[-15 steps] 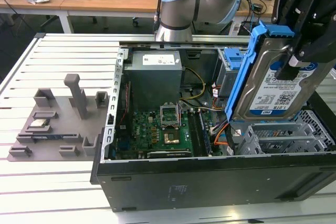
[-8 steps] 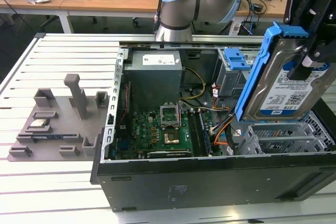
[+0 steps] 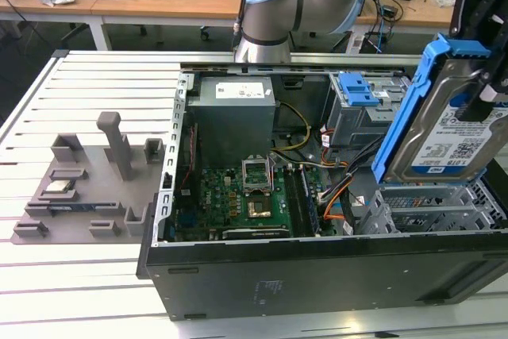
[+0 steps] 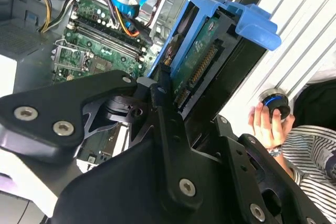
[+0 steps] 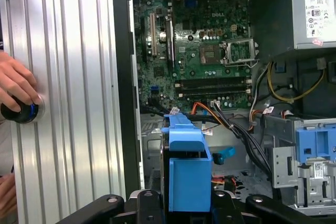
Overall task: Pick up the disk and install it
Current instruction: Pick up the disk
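The disk [image 3: 451, 139], a silver drive with a blue-and-white label in a blue plastic bracket, hangs tilted on edge above the right end of the open computer case [image 3: 317, 275]. My gripper [image 3: 486, 105] is shut on it from the exterior view's upper right. In the second wrist view the black fingers [image 4: 167, 95] clamp the disk [image 4: 197, 61] by its flat sides, connector edge showing. In the first wrist view the disk's blue bracket [image 5: 186, 169] stands edge-on between the fingers, over the case floor near the cables. A grey metal bay [image 3: 429, 208] lies just below the disk.
Inside the case are the green motherboard [image 3: 238, 196], the grey power supply [image 3: 234, 113] and a drive cage with a blue bracket [image 3: 361, 89]. Orange and black cables [image 3: 337, 196] run beside the bay. A grey fixture plate [image 3: 87, 188] lies at the exterior view's left. A person's hand [image 5: 18, 85] holds a black knob.
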{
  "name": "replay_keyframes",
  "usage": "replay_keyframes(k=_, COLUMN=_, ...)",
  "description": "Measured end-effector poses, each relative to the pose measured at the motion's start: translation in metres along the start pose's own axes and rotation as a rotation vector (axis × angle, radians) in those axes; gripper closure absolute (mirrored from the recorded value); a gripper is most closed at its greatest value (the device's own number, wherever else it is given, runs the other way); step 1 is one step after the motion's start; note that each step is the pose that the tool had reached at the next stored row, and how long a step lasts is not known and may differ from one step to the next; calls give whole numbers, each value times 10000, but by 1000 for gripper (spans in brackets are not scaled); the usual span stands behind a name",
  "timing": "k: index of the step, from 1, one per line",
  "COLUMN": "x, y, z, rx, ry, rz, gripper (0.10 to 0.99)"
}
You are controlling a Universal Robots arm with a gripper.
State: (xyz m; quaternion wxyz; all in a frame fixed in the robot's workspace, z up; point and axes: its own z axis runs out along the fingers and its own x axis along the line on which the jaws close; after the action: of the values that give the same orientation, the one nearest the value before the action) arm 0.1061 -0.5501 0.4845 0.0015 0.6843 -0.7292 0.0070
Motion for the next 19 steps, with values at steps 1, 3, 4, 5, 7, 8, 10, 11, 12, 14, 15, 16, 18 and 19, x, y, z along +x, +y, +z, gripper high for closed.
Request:
replay_keyframes(k=1, x=-3, y=-40, z=0, rx=0, ry=0, rz=0, gripper=725)
replay_keyframes(k=3, x=-5, y=-82, z=0, rx=0, ry=0, rz=1, gripper=725)
replay_keyframes(k=4, x=-7, y=-96, z=0, rx=0, ry=0, rz=-3, gripper=725)
replay_keyframes(k=5, x=-8, y=-102, z=0, rx=0, ry=0, rz=-7, gripper=725)
replay_keyframes(k=7, x=-8, y=-125, z=1, rx=0, ry=-1, rz=-9, gripper=725)
replay_keyframes(k=8, x=-9, y=-144, z=1, rx=-17, ry=1, rz=-10, gripper=725)
replay_keyframes(k=10, x=-12, y=-181, z=5, rx=-275, ry=16, rz=-13, gripper=725)
replay_keyframes(k=11, x=-14, y=-214, z=10, rx=-472, ry=28, rz=-15, gripper=725)
replay_keyframes(k=12, x=-15, y=-222, z=11, rx=-492, ry=28, rz=-16, gripper=725)
replay_keyframes(k=14, x=-16, y=-226, z=12, rx=-497, ry=12, rz=-171, gripper=725)
replay_keyframes(k=15, x=-16, y=-230, z=14, rx=-500, ry=5, rz=-471, gripper=725)
replay_keyframes(k=16, x=-17, y=-237, z=16, rx=-500, ry=2, rz=-568, gripper=725)
replay_keyframes(k=18, x=-19, y=-266, z=22, rx=-504, ry=1, rz=-600, gripper=725)
replay_keyframes(k=19, x=-21, y=-282, z=26, rx=-508, ry=3, rz=-600, gripper=725)
